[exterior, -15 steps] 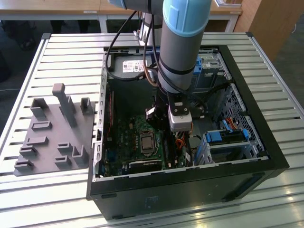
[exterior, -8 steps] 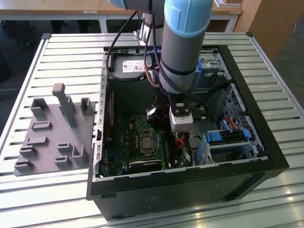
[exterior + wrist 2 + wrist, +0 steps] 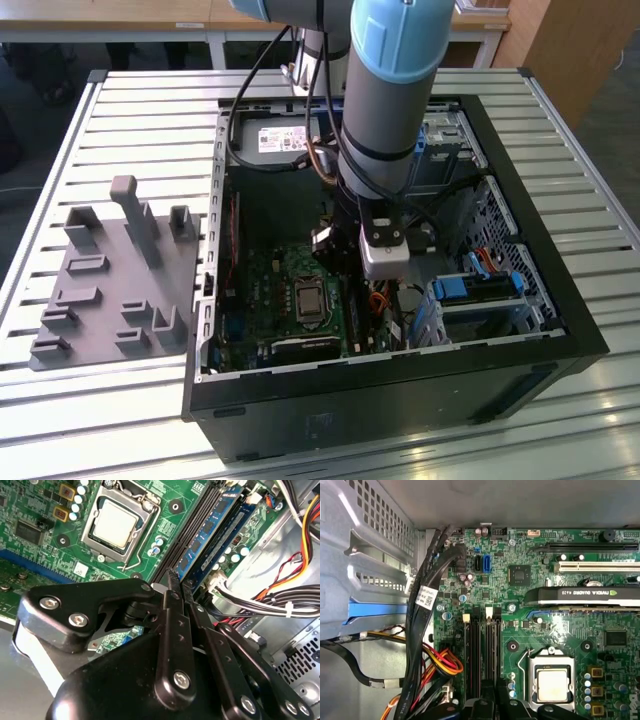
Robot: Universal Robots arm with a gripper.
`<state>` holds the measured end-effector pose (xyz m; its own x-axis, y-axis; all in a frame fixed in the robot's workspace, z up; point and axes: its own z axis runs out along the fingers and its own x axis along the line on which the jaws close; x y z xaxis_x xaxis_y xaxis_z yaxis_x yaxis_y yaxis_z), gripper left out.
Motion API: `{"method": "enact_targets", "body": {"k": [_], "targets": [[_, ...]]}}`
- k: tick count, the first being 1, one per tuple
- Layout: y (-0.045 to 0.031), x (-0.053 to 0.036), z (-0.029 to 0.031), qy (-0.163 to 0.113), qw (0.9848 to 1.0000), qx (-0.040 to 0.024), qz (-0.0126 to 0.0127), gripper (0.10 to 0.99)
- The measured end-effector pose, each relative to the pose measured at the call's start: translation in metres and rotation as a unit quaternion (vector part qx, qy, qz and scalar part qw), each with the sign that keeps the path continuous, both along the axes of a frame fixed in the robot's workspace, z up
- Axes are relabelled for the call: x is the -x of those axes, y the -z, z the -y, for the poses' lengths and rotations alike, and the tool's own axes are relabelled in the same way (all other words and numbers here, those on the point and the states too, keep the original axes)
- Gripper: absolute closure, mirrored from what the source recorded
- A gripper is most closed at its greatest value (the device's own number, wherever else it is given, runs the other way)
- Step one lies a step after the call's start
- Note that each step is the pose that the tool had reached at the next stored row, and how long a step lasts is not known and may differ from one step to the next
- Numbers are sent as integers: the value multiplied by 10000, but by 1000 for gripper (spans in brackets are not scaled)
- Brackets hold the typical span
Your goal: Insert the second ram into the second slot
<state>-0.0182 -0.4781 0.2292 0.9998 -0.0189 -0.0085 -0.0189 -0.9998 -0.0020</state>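
Two blue memory sticks are standing upright in neighbouring slots in the second wrist view. The lighter stick [image 3: 214,526] is sitting nearer the CPU [image 3: 114,522], and the darker second ram [image 3: 240,527] is standing just beside it on the far side. Both are lying level along their slots, and two black slots [image 3: 187,532] between them and the CPU are being left bare.

The end effector [image 3: 181,581] is being held just above the near end of these sticks. Its black fingers [image 3: 171,610] are drawn together with only a thin gap, and nothing is being gripped between them. Whether the tips are touching a stick cannot be told.

In the first wrist view the slots [image 3: 482,650] are being seen end-on as dark parallel strips beside the CPU [image 3: 552,685], with pale latches [image 3: 489,612] at their far ends. A bundle of black cables [image 3: 420,645] is running down one side of them, and a graphics card [image 3: 585,596] is lying across the board beyond the CPU.

In the exterior view the arm [image 3: 385,110] is reaching down into the open case [image 3: 400,400], which is resting on a slatted bench [image 3: 130,120]. A grey fixture tray [image 3: 110,290] is lying on the bench at the exterior view's left, well apart from the arm.
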Motion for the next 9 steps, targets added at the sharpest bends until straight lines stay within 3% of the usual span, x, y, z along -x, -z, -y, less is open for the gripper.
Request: {"method": "enact_targets", "body": {"k": [3,9], "targets": [[2,0,2,2,10000,-35,1,949],[5,-1,3,4,10000,-35,0,949]]}}
